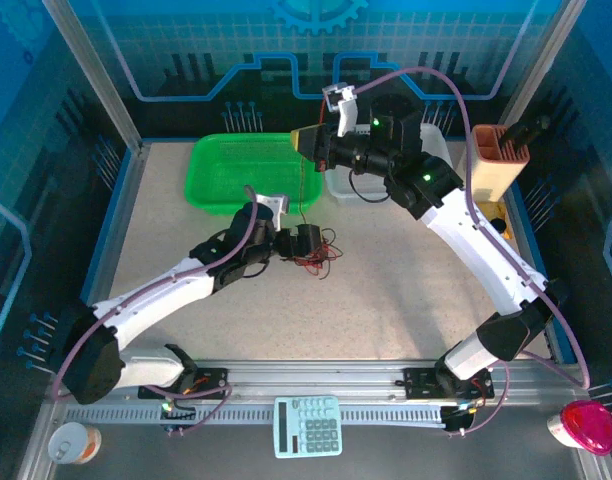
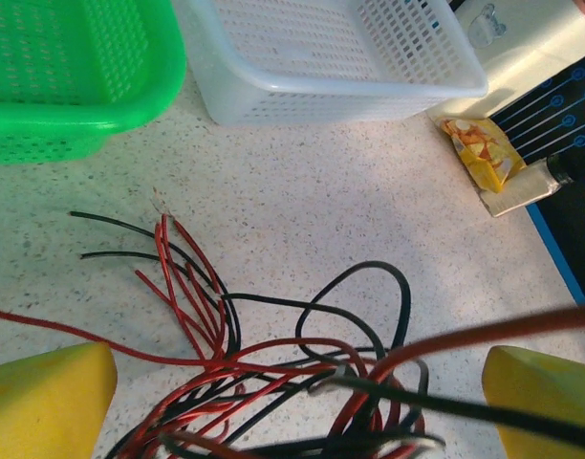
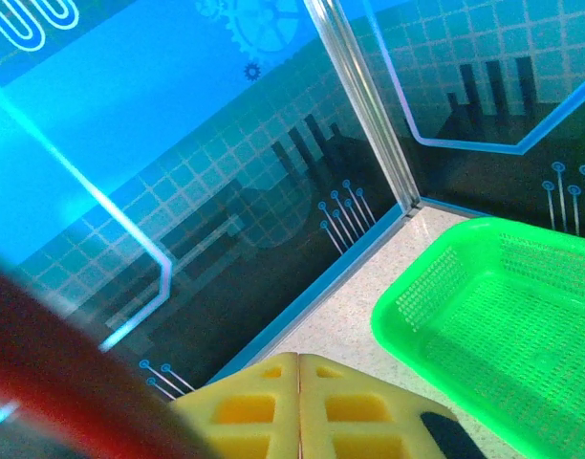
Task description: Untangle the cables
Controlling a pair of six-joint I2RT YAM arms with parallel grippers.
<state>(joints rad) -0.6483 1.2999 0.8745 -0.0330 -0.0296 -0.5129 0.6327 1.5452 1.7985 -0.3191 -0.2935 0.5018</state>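
Middle of the table [image 1: 386, 290]: that's where the cables [image 1: 316, 250] are, a messy red-and-black pile flat on the speckled top. It sits a bit nearer than the green basket [image 1: 241, 170] and isn't touching it.

Tangle up close: from the left wrist the strands loop over each other pretty badly. A few red and black ends fan out to the left, and one black loop bulges out to the right.

Left gripper [image 1: 308, 242]: well above the table, over the pile. Jaws spread wide, with the yellow fingers [image 2: 44, 402] showing on either side of the tangle in the wrist view. Nothing is pinched between them as far as I can see.

Right gripper [image 1: 306, 143]: up high, over the right edge of the green basket. Its yellow pads [image 3: 245, 411] are pressed tight together, no gap at all.

Red cable [image 2: 484, 335]: one strand climbs out of the pile, pulled straight, heading up and to the right in the left wrist view. From the top camera a thin line runs from the right gripper's tip straight down to the pile, so it looks like that one is nipped between the pads. The right wrist view has a blurry red streak across its lower left corner.

White basket [image 2: 331, 57]: just right of the green one, mostly under the right arm from above.

Packet [image 2: 479, 153]: crumpled, yellow-orange, lying past the white basket's right corner near the table edge.

Front rail: a pale calculator [image 1: 308, 425] sits between the two arm bases.
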